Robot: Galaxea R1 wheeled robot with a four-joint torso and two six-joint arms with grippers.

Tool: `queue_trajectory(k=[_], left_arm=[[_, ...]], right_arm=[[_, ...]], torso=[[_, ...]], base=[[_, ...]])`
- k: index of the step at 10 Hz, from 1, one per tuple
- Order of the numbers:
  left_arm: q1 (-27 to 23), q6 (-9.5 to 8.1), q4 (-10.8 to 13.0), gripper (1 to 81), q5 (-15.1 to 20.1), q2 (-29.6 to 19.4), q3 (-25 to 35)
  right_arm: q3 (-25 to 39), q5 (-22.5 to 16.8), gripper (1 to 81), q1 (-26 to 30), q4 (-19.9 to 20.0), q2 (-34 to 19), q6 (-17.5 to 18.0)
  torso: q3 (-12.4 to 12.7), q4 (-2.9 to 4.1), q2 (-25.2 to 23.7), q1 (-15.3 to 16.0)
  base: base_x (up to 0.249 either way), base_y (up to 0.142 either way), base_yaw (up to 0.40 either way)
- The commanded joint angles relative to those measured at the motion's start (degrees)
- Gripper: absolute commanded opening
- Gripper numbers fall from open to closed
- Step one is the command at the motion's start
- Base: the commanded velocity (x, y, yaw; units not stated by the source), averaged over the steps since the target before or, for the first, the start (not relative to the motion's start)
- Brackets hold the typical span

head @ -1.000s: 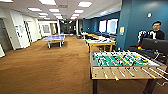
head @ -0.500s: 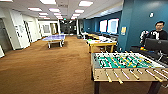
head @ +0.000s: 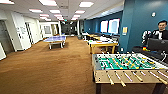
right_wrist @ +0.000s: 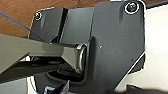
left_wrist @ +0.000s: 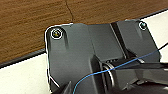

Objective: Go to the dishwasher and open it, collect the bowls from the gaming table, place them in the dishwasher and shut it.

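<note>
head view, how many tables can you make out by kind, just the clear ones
Table-football table, green field, nearest: 1
Blue table-tennis table, far down the carpet: 1
Yellow-framed gaming table, white top, beside the blue wall: 1
Total: 3
More furniture stands behind the yellow one, too blurred to count.

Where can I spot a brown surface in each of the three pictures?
Head view: the brown carpet covers the floor on the left and in the middle, beside the table-football table.
Left wrist view: a brown wooden surface lies beyond the robot's dark plate, bordering a white surface.
Right wrist view: a brown wooden surface again lies beyond the plate.
Shared landmark: the wooden surface, in the wrist views only; both wrist views also show the white surface.
</note>
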Motion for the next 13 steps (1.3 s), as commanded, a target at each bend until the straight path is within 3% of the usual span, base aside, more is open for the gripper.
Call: queue_trajectory(k=[1, 13], left_arm=[[-3.4, 0.36, 0.0, 81.1, 2.4, -0.7, -0.1], [-3.4, 0.36, 0.0, 81.1, 2.4, -0.8, -0.1]], right_arm=[[0.4, -2.6, 81.1, 3.0, -0.5, 0.0, -0.2], [0.4, -2.6, 81.1, 3.4, -0.6, 0.5, -0.2]], torso=[[0.0, 0.00, 0.0, 0.0], [0.0, 0.00, 0.0, -0.1]], base=[[0.090, 0.000, 0.000], [0.095, 0.000, 0.000]])
